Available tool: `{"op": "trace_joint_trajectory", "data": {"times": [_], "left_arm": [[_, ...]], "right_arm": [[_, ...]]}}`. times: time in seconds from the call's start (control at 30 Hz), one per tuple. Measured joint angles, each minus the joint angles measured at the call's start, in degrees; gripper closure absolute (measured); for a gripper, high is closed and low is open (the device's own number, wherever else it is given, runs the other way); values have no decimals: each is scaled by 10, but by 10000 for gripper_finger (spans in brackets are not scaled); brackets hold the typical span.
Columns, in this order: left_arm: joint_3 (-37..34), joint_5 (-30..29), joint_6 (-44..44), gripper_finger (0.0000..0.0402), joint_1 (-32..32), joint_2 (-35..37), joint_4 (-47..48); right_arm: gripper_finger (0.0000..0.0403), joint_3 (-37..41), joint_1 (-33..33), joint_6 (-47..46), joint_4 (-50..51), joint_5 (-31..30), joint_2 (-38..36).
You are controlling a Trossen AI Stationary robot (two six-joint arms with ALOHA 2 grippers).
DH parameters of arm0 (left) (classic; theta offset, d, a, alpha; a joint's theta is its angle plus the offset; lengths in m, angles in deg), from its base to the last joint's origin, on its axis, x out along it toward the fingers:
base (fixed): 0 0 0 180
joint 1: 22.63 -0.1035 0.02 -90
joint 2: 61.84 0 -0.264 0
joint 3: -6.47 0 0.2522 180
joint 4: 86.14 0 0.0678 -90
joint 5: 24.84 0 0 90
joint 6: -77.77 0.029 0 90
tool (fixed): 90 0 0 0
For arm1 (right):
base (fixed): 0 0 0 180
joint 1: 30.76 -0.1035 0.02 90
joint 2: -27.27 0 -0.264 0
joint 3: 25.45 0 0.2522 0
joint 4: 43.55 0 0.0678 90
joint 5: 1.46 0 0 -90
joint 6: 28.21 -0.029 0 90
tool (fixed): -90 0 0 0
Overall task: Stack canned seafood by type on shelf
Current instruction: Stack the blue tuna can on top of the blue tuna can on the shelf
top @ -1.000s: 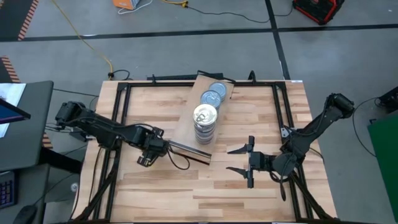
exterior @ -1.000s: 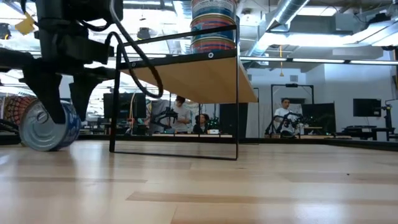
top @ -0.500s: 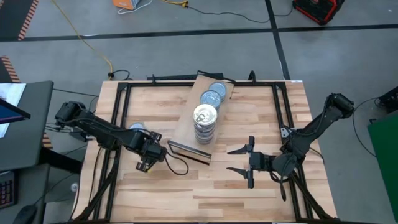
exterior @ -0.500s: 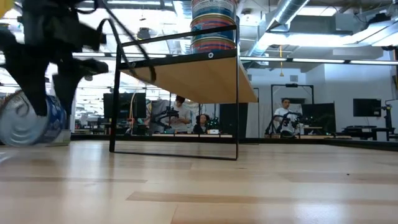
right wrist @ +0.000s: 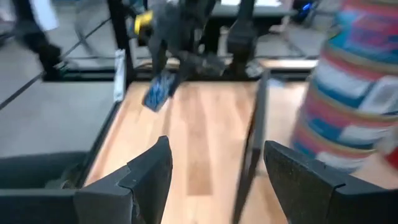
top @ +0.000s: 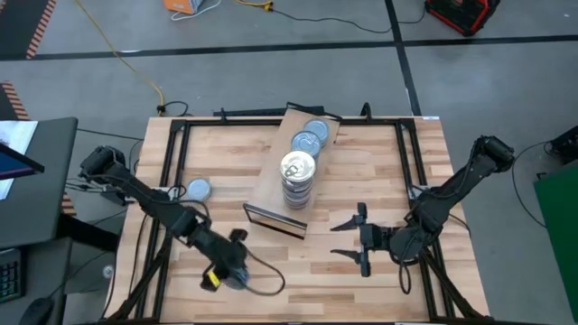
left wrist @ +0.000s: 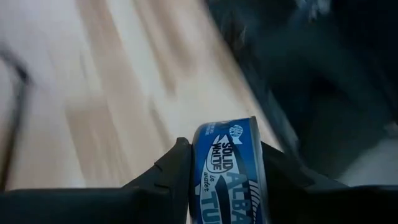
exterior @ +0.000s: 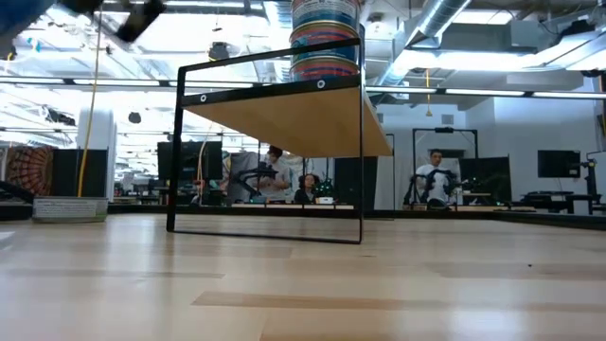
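The left gripper is clamped on a blue tin, hidden from above. The right gripper is held open; the tin stack is cut off.

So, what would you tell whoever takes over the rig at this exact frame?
Left gripper: near the table's front edge, shut on a blue-labelled can.
Right gripper: open, empty, waiting to the shelf's right.
Shelf: one tall stack of cans at its front, two silver-topped cans behind.
Loose can lies on the table at left.
Left: shelve the held can with its type, then the loose one.
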Motion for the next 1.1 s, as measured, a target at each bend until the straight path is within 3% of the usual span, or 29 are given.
{"op": "trace_joint_trajectory", "data": {"times": [0.17, 0.3, 0.4, 0.57, 0.73, 1.1], "left_arm": [[0, -159, 89, 265, 27, 0, -139], [0, -280, 160, 264, 42, 0, -222], [0, -340, 206, 264, 52, 0, -278], [-3, -382, 276, 264, 64, 0, -371], [-15, -403, 354, 264, 64, -21, -483], [-15, -460, 596, 264, 62, -138, -757]], "right_arm": [[121, 0, 10, 70, -37, -3, 49], [121, 0, 23, 166, -142, -22, 88], [121, 0, 25, 245, -226, -34, 114], [121, 0, 25, 320, -307, -34, 160], [121, 0, 34, 325, -380, -34, 195], [121, -9, 47, 306, -387, -33, 213]]}}
